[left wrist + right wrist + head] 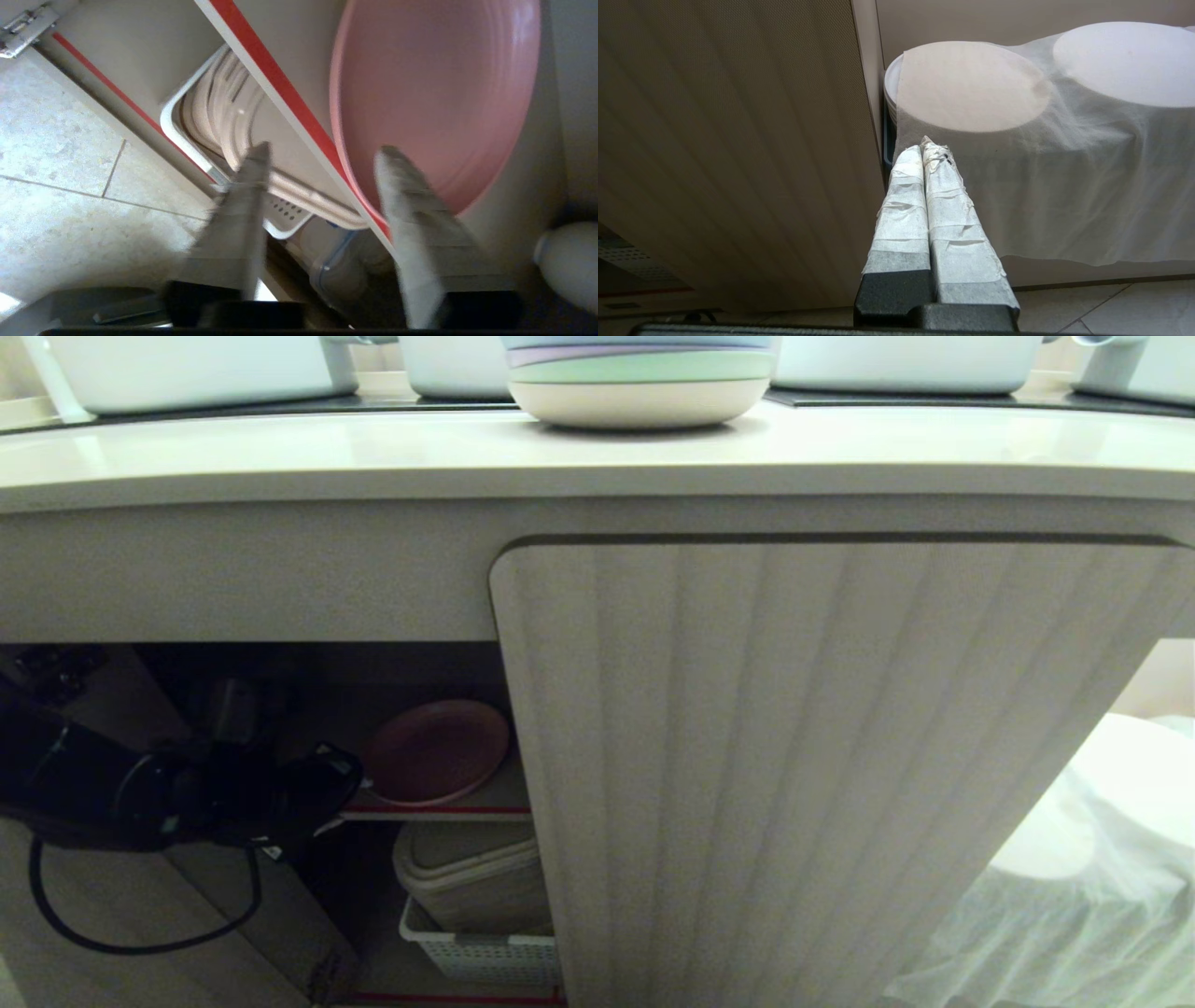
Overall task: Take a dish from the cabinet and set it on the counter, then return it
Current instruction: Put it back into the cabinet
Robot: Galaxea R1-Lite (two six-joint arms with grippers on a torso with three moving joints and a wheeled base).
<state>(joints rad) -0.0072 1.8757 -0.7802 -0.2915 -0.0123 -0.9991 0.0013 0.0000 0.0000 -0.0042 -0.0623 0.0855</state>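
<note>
The pink dish (435,751) lies on the upper shelf of the open cabinet (822,756), just behind the shelf's red front edge (434,812). My left gripper (336,793) reaches into the cabinet at the dish's near left rim. In the left wrist view the dish (434,93) fills the shelf, and the left gripper (324,150) stands open across the red shelf edge. One of its fingers (406,196) lies over the dish's rim, the other hangs below the shelf. The counter (373,448) runs above. My right gripper (927,144) is shut and empty beside the closed door.
A stack of pastel plates (639,383) stands on the counter. Below the shelf a white basket (481,952) holds a beige container (471,877). A white bottle (567,266) stands beside the dish. White cloth (1092,859) covers round things at the right.
</note>
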